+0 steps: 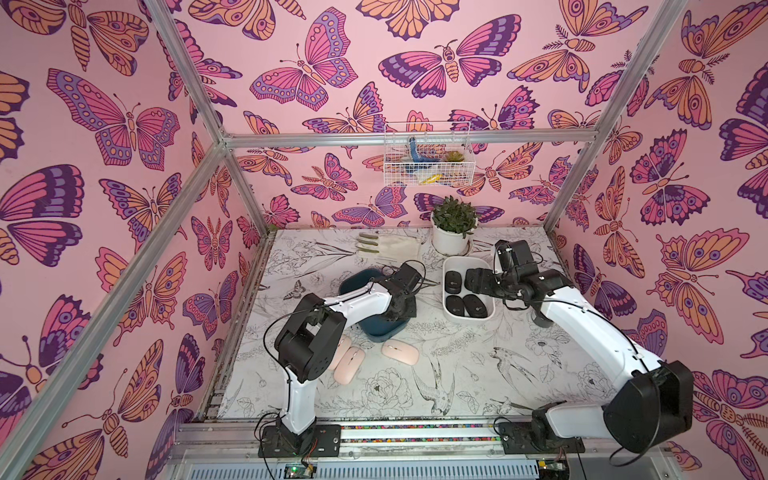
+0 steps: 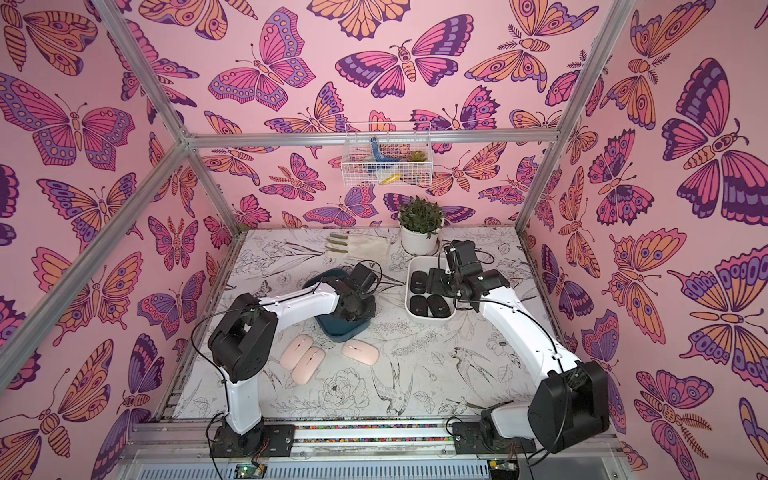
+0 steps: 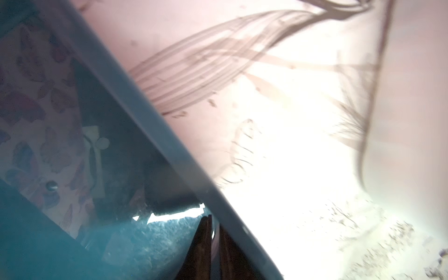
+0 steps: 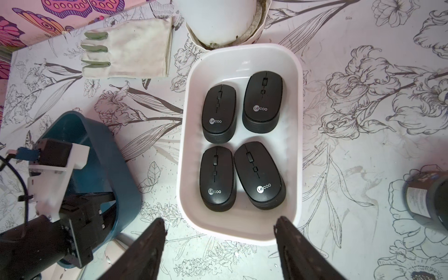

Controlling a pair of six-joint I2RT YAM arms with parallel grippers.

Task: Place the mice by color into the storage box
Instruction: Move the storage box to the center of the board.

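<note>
Three pale-pink mice (image 1: 398, 351) (image 1: 349, 365) (image 1: 338, 353) lie on the table near the front, apart from the boxes. Several black mice (image 4: 219, 114) lie side by side inside the white storage box (image 4: 242, 230). My left gripper (image 3: 214, 221) reaches down at the near rim of the blue storage box (image 1: 382, 332), its two fingers closed together inside that box. No mouse shows inside the blue box, though the arm hides part of it. My right gripper (image 4: 219, 223) hovers open over the white box's near end, nothing between its fingers.
A potted plant (image 1: 451, 241) stands just behind the white box. A pale glove (image 1: 390, 247) lies at the back of the table. A wire basket (image 1: 428, 158) hangs on the back wall. Frame posts and walls close in the table's sides.
</note>
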